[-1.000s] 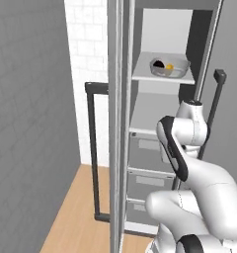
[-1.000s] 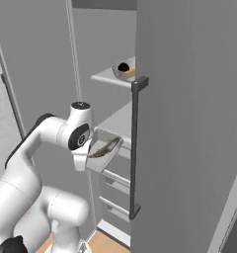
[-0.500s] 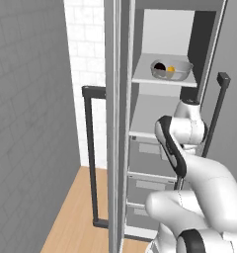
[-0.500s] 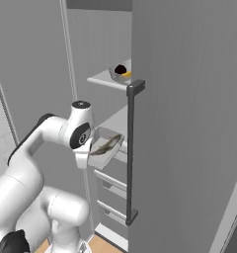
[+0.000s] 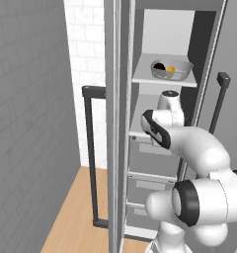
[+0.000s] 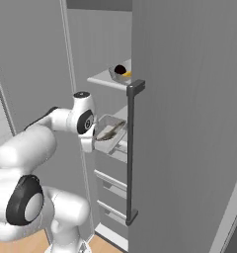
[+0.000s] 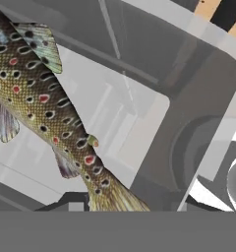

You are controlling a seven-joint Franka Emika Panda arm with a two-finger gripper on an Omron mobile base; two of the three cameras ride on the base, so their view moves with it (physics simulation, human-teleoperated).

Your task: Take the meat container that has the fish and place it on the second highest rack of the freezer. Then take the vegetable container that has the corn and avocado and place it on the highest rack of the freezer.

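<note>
My claw [image 6: 93, 138] seems to be holding the tray [image 6: 109, 134] with the fish [image 7: 46, 103] at the freezer [image 6: 189, 123]. The bowl [image 5: 171, 69] already sits on the top shelf [image 5: 162, 79]; the tray isn't yet shelved.

Olive fish [image 7: 46, 101] with black and red spots; grey tray [image 7: 198, 93].

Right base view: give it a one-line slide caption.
Arm carries the meat container with the fish toward the open freezer; vegetable container sits on the rack above.

No readable text, labels, brands, numbers or signs anywhere
</note>
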